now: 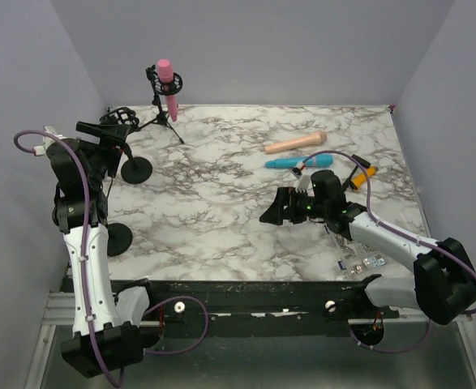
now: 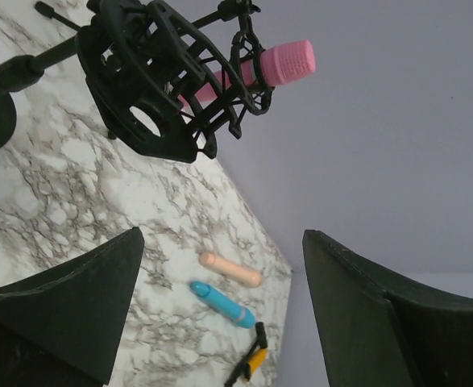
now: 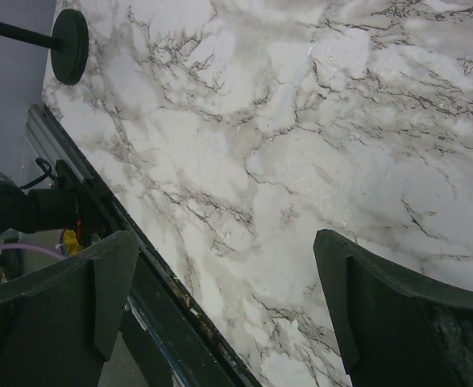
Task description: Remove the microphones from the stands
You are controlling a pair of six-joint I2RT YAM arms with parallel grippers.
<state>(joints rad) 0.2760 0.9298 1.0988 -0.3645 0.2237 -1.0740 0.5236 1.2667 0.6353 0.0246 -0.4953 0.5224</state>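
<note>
The pink mic (image 1: pixel 167 87) is held head-up in the ring of the tripod stand (image 1: pixel 163 120) at the upper left of the top view, close to the back wall; the left gripper (image 2: pixel 221 242) is seen with fingers apart and nothing between them, an empty mount (image 2: pixel 119 72) lying between it and the mic; that mount is best skirted, the mic gripped above the ring and drawn along its own axis so the tripod is not tipped; walls crowd the upper left, while open table (image 1: pixel 221 211) is offered toward the centre; the right gripper (image 3: pixel 224 242) is spread wide, empty.
</note>
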